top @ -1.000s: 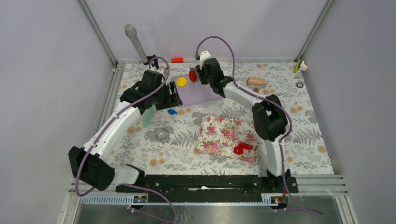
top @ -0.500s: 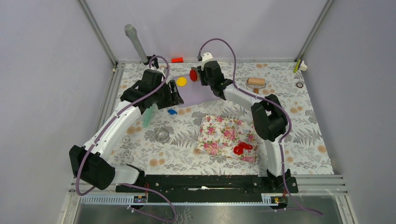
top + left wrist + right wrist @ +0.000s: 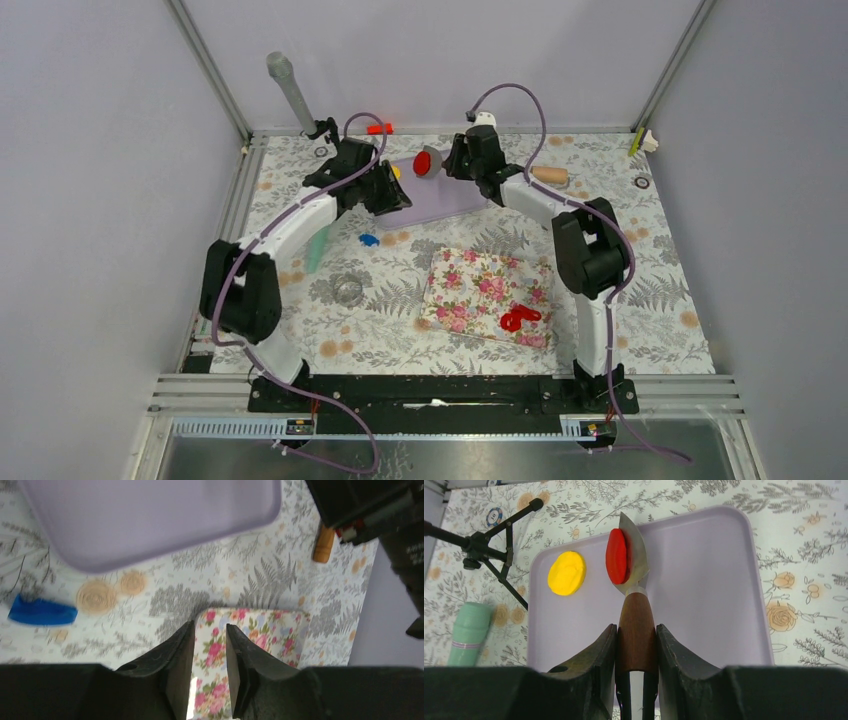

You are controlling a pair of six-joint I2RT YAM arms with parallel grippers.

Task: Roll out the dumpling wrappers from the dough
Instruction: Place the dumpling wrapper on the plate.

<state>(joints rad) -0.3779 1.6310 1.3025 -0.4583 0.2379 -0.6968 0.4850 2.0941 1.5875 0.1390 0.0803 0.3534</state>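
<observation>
Top external: the left gripper [image 3: 392,195] has swung in over the left edge of the lavender tray [image 3: 450,195] and now hides most of the yellow wrapper [image 3: 396,172]. The right gripper [image 3: 455,163] has shifted only slightly to the right, taking the red wrapper [image 3: 423,163] with it. The disc seems to ride above the tray, so it probably still needs setting down beside the yellow one. The dough scraps [image 3: 520,319] lie on the floral mat [image 3: 470,280], well apart from the tray. A rolling pin [image 3: 548,176], a blue piece [image 3: 368,240] and a metal ring [image 3: 347,289] sit around the counter.

Left wrist: the fingers [image 3: 182,645] have drawn close together but stay slightly parted, released, with only the mat showing between them. The tray is just ahead.

Right wrist: the fingers [image 3: 596,655] are clenched on the wooden handle of a spatula [image 3: 635,612]. The red wrapper clings on edge to the blade's left face, over the tray and near the yellow wrapper. It may stick instead of dropping flat. A black stand [image 3: 499,540] and a mint-green cylinder [image 3: 469,630] crowd the tray's left side.
</observation>
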